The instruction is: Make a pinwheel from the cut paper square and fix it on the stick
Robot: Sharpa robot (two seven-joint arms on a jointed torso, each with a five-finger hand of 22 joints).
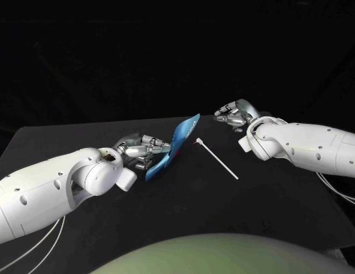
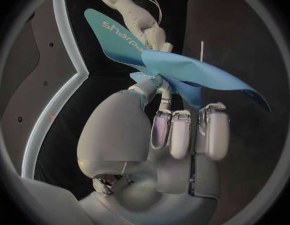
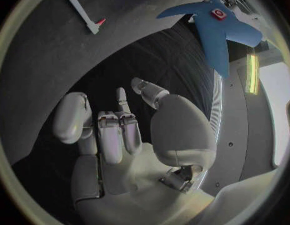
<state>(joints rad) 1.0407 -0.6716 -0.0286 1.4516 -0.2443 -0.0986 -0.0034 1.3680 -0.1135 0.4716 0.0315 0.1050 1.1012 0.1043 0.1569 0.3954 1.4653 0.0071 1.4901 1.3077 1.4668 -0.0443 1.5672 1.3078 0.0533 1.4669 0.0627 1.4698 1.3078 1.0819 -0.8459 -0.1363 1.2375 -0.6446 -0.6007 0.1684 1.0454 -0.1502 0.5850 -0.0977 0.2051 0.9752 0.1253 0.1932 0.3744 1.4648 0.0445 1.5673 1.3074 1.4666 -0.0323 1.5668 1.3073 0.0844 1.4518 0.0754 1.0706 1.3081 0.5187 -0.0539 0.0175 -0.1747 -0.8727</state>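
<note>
My left hand (image 1: 140,149) pinches the blue cut paper (image 1: 174,144) near its middle and holds it up on edge, well above the table. In the left wrist view the paper (image 2: 189,72) spreads its folded flaps above my fingertips (image 2: 182,130). A small red piece (image 3: 218,14) sits at the centre of the paper (image 3: 217,35). The white stick (image 1: 217,158) lies flat on the table right of the paper, its red-tipped end (image 3: 100,22) free. My right hand (image 1: 235,117) hovers beyond the stick's far end, fingers curled in, holding nothing.
The black table (image 1: 251,211) stretches to the front and right of the stick. Its far edge (image 1: 87,123) runs just behind both hands. My right forearm (image 1: 317,149) reaches across the table's right side.
</note>
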